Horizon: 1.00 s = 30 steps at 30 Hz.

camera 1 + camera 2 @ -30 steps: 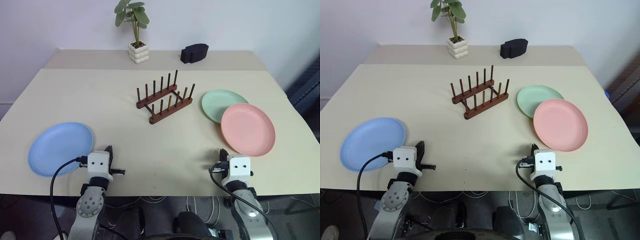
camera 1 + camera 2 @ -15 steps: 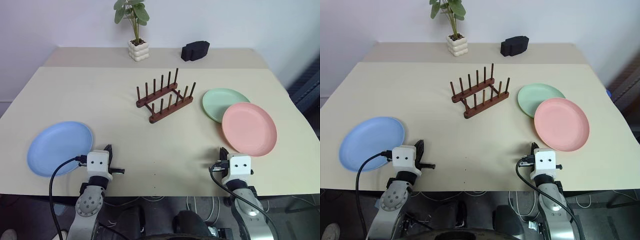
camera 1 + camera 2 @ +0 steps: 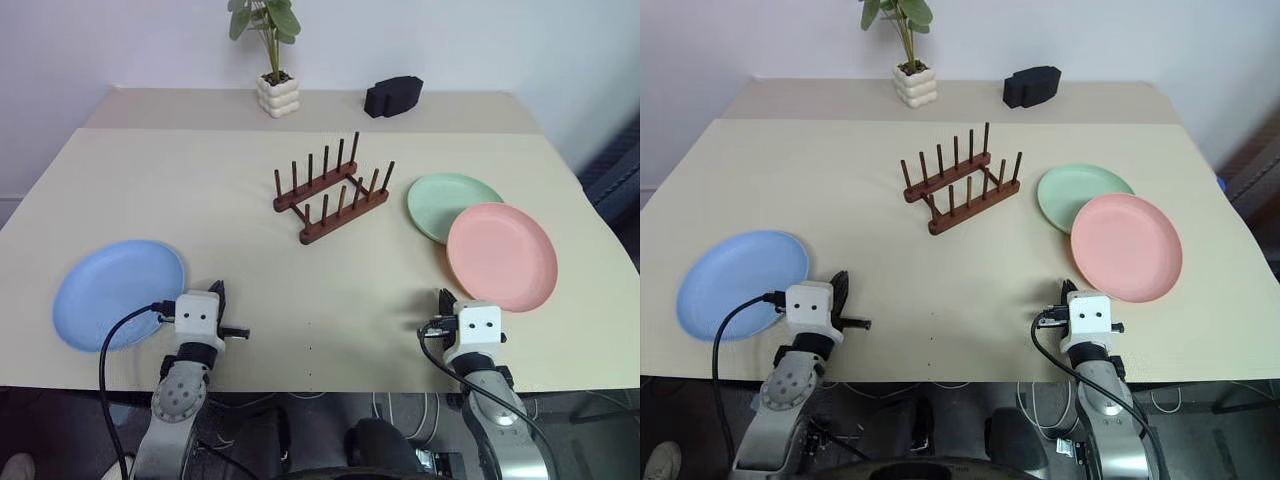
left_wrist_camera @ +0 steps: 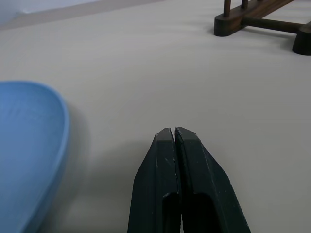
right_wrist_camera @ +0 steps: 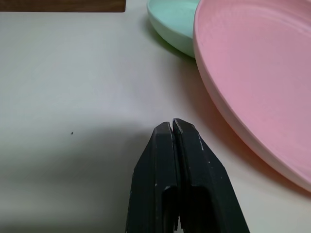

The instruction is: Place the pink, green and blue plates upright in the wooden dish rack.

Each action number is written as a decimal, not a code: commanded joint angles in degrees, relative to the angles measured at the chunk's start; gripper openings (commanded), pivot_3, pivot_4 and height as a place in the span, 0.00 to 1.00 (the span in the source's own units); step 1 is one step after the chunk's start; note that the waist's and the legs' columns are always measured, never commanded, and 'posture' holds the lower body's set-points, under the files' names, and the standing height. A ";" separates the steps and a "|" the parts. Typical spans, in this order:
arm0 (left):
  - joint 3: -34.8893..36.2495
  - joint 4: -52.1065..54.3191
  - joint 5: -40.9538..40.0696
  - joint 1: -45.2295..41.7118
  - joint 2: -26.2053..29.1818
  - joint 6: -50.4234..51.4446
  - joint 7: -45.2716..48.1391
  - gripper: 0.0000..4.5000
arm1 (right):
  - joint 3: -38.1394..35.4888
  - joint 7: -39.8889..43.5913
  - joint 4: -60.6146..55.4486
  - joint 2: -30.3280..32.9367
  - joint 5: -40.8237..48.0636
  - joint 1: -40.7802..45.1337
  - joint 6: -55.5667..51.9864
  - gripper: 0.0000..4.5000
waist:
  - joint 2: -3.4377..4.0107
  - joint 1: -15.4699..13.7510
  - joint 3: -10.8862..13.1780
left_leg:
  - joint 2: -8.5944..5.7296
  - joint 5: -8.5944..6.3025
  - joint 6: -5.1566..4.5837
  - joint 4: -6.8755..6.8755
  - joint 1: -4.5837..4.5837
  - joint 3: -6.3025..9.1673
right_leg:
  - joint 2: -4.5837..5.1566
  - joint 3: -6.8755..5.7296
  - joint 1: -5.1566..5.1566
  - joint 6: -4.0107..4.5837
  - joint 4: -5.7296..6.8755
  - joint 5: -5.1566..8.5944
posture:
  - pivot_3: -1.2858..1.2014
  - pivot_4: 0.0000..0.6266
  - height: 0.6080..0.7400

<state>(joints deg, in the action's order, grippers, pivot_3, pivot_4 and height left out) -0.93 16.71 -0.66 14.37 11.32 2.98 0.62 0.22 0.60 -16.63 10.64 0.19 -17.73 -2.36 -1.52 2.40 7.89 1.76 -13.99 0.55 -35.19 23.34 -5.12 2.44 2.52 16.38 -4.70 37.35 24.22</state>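
Note:
The wooden dish rack (image 3: 331,189) stands empty at the table's middle, set at a slant. A blue plate (image 3: 118,292) lies flat near the front left. The pink plate (image 3: 501,256) lies flat at the right, overlapping the green plate (image 3: 446,203) behind it. My left gripper (image 4: 174,133) is shut and empty, just right of the blue plate (image 4: 26,145) near the front edge. Shut and empty too, my right gripper (image 5: 172,125) sits just in front of the pink plate (image 5: 257,73), a little to its left.
A potted plant in a white pot (image 3: 276,92) and a black object (image 3: 393,96) stand on the raised back strip of the beige table (image 3: 200,190). Open tabletop lies between the rack and both grippers.
The view has tilted a little, shifting the whole scene. Plates, rack and both grippers keep their places.

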 commanded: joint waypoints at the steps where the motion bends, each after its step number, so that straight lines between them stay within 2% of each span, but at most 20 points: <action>1: 0.11 -0.64 -0.15 -1.15 0.34 0.79 0.35 0.01 | -0.14 0.31 0.39 0.19 0.26 0.79 -0.41 0.00 | 0.00 -0.03 0.01 | 0.00 0.00 -0.01 0.00 0.01 0.00 | 0.00 -0.01 0.01 -0.01 0.00 0.00 | 0.52 0.24 1.00; 15: 0.16 -5.02 -0.24 -9.04 2.51 4.63 0.97 0.01 | -0.19 1.42 3.59 0.40 0.39 6.54 -2.08 0.00 | 0.01 -0.01 0.05 | 0.00 0.05 0.02 -0.03 0.02 0.00 | -0.03 -0.03 0.02 -0.06 0.02 -0.03 | 0.52 0.24 1.00; 30: 0.20 -7.52 -0.34 -13.63 3.73 7.95 2.67 0.01 | -0.24 3.04 6.07 0.60 0.47 10.88 -3.91 0.00 | 0.02 -0.08 0.05 | 0.00 0.16 0.15 -0.07 0.00 0.00 | -0.05 -0.03 0.02 -0.08 0.12 -0.04 | 0.52 0.24 1.00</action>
<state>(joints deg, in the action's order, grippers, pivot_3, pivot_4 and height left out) -0.94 9.41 -0.73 0.88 14.90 10.49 3.14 0.21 3.36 -10.67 11.09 0.26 -7.00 -6.02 -1.51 2.31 7.93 1.76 -13.83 0.70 -35.26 23.34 -5.11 2.39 2.49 16.39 -4.78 37.48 24.18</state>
